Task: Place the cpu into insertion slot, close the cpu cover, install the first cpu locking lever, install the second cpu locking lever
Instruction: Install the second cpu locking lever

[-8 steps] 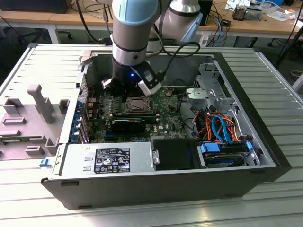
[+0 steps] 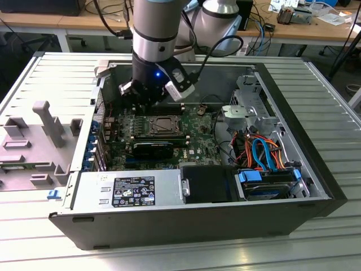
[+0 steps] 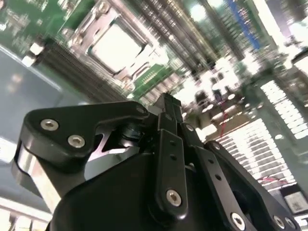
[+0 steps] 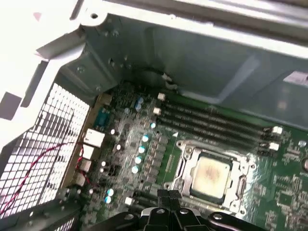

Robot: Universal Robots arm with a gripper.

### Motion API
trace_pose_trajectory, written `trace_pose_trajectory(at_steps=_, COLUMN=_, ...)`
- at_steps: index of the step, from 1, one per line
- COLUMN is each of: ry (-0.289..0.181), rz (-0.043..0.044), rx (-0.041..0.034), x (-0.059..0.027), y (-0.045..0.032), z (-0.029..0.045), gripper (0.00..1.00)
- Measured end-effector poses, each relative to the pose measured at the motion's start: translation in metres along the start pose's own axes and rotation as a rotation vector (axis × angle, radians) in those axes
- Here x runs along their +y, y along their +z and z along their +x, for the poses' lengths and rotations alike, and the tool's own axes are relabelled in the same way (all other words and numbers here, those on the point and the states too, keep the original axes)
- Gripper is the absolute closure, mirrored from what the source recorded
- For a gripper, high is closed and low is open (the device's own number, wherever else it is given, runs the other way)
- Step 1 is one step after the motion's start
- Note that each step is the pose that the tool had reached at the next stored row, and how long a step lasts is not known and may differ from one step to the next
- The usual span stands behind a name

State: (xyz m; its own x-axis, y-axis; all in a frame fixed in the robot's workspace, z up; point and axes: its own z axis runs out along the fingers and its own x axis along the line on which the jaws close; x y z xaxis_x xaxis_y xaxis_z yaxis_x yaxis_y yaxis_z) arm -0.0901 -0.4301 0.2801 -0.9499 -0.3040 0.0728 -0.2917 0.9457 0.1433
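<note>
Fingertips (image 4: pixel 169 196) look pressed together to me in both wrist views, with nothing pinched between them; in the second wrist view the black fingers (image 3: pixel 169 120) meet at one narrow point. From my seat the gripper (image 2: pixel 148 101) hangs inside the open computer case (image 2: pixel 293 121), above the green motherboard (image 2: pixel 194 144) near the case's back wall, not touching the board as far as I can tell; the arm (image 2: pixel 158 28) comes straight down to it.

The cpu (image 4: pixel 210 174) is sitting in the insertion slot (image 4: pixel 182 166), dull silver top showing; the cpu cover (image 4: pixel 237 185) lies flat around it, framing the chip; I see the same socket in the second wrist view, cpu (image 3: pixel 114 45) bright in its metal rim. In the exterior view the slot (image 2: pixel 161 125) sits just in front of the gripper. I can't make out the locking levers well enough to say how they stand. Long black memory slots (image 4: pixel 216 126) run beside the socket, between it and the case wall.
</note>
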Motion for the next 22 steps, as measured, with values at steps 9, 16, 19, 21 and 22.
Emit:
trace_pose_trajectory(at_steps=9, ry=0.083, rz=0.0983, rx=0.0239, x=-0.0003, y=0.0007, z=-0.0005, gripper=0.89)
trace_pose_trajectory(at_steps=16, ry=0.194, rz=0.0907, rx=0.0144, x=-0.0016, y=0.0093, z=-0.0012, gripper=0.89)
trace_pose_trajectory(at_steps=19, ry=0.204, rz=0.0902, rx=0.0153, x=-0.0054, y=0.0134, z=-0.0127, gripper=0.89)
trace_pose_trajectory(at_steps=21, ry=0.204, rz=0.0895, rx=0.0192, x=-0.0068, y=0.0144, z=-0.0199, gripper=0.89)
trace_pose_trajectory(at_steps=22, ry=0.204, rz=0.0878, rx=0.0195, x=-0.0067, y=0.0149, z=-0.0207, gripper=0.89)
